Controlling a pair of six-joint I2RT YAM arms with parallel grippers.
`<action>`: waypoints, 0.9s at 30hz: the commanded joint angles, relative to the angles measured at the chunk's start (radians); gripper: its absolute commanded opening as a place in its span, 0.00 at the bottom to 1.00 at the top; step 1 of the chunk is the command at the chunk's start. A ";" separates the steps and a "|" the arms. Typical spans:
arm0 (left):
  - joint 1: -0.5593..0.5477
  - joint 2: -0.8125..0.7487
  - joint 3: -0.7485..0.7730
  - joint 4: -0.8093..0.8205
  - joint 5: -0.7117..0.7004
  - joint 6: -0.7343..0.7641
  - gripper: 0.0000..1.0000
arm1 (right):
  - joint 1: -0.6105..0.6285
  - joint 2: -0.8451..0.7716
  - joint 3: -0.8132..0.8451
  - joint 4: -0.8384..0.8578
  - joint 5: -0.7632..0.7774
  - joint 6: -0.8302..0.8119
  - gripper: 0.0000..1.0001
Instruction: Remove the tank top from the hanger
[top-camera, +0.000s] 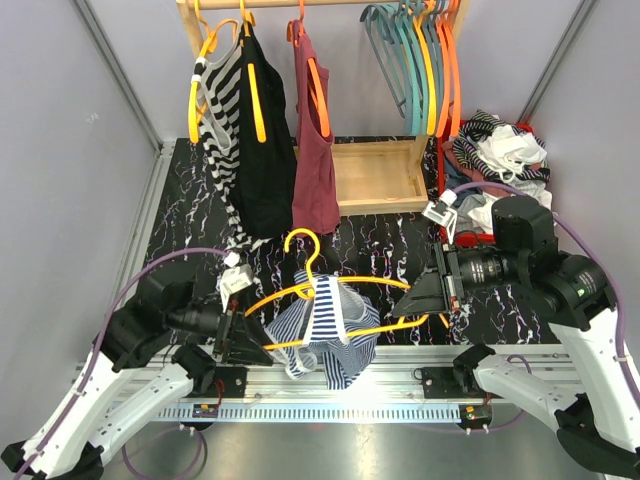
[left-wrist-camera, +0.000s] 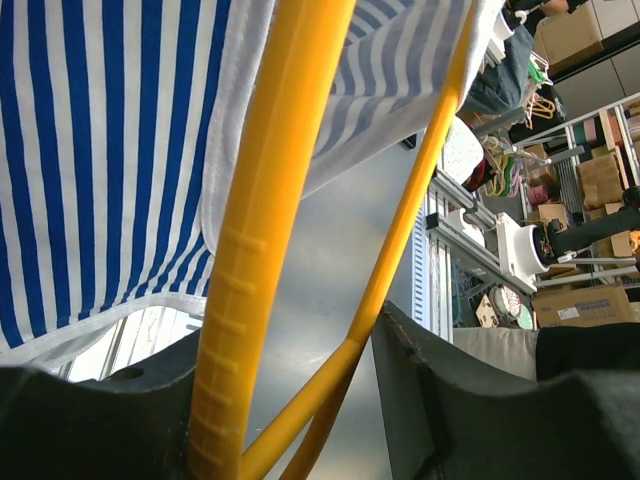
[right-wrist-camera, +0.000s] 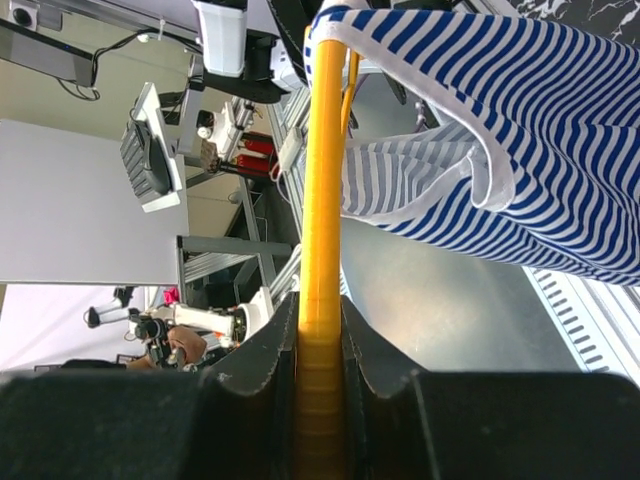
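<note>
2 ends of yellow plastic hanger (right-wrist-camera: 322, 200) clamped: L gripper (top-camera: 255, 340), R gripper (top-camera: 420, 300). Suggest R holds firm, L regrips blue-white striped tank top (top-camera: 330, 330) strap, slides it off left.

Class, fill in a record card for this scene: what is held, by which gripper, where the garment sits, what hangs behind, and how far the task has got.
held item: yellow hanger, roughly level between the two arms
garment: blue-and-white striped tank top, draped over the hanger
left gripper: clamped on the hanger's left corner
right gripper: clamped on the hanger's right end
behind: wooden rack with a striped top, black top, maroon top and empty hangers
task state: tank top not yet off the hanger
</note>
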 joint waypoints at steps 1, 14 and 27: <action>-0.006 -0.029 0.004 0.030 0.060 0.021 0.00 | -0.002 0.002 0.023 -0.003 0.029 -0.051 0.00; -0.006 -0.006 0.099 -0.096 -0.216 0.087 0.00 | -0.002 -0.023 0.036 -0.081 0.372 -0.053 0.00; -0.006 -0.032 0.079 0.068 -0.028 -0.037 0.66 | -0.002 -0.086 -0.015 -0.026 0.262 -0.031 0.00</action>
